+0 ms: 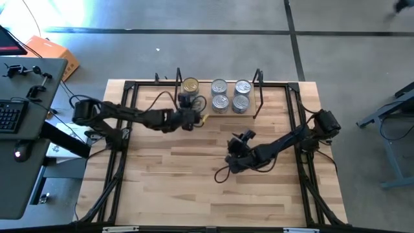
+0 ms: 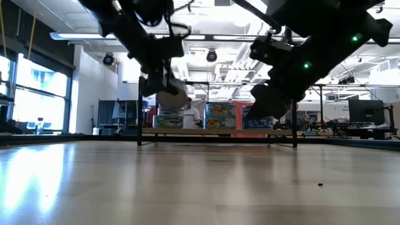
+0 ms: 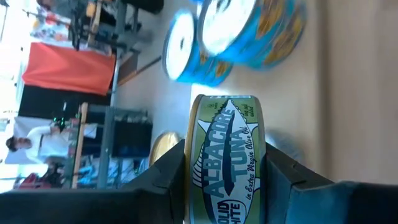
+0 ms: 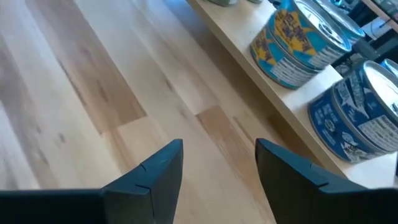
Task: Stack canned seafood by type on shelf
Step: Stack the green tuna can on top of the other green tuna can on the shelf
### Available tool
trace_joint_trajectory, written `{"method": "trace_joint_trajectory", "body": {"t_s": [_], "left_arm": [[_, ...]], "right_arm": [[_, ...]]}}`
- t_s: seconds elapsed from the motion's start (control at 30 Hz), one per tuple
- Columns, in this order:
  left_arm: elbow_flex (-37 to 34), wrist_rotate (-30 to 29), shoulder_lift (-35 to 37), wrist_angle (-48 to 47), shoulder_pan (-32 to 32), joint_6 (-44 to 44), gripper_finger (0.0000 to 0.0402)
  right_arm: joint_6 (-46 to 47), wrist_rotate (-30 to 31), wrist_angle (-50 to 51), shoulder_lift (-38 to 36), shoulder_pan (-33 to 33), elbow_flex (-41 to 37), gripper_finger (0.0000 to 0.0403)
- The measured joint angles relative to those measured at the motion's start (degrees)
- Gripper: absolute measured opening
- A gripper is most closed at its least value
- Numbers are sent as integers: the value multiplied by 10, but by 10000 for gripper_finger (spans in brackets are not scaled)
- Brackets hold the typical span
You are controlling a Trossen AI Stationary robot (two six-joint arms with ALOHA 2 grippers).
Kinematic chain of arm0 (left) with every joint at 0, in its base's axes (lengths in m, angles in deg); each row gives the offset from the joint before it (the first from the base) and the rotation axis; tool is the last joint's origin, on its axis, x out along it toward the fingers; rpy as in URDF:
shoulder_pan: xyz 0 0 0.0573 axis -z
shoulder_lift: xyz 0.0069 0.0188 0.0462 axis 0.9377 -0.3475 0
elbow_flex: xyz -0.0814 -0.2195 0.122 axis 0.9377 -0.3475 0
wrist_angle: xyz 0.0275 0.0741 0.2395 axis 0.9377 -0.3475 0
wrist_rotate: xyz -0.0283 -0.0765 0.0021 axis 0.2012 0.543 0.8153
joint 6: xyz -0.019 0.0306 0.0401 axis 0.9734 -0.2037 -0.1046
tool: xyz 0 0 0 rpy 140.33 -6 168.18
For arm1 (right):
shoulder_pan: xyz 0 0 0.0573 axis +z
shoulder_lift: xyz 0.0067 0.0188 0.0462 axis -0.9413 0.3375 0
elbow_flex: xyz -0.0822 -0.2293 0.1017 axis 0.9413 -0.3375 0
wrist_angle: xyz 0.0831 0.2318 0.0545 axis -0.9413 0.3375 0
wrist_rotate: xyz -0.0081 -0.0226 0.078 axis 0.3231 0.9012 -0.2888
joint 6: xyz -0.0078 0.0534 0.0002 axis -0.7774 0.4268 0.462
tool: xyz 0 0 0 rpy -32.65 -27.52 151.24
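Left gripper (image 3: 224, 186): jaws closed on a tuna tin (image 3: 225, 155) lying on its side between the fingers, held at the left part of the shelf (image 1: 252, 113), near the gold-lidded tin (image 1: 190, 85); right gripper (image 4: 217, 180): jaws open, holding nothing, above the bare desk (image 1: 168, 188) just near of the shelf. High view: four silver-lidded tins (image 1: 229, 95) in a block on the shelf, right of the gold one. Left wrist view alone shows the held tin's green "Albacore Tuna" label; right wrist view shows blue labels on shelf tins (image 4: 298, 43); low view shows tins under both arms, with a person in the room behind.
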Motion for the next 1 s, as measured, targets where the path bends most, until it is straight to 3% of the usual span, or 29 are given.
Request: {"method": "trace_joint_trajectory", "body": {"t_s": [0.33, 1.0], "left_arm": [[0, 10, -3, -43, -49, 19, 164], [0, 228, -3, -41, -115, 27, 205]], "right_arm": [[5, 2, -4, 0, -1, -4, 193], [3, 2, -7, 0, -1, -4, 193]]}}
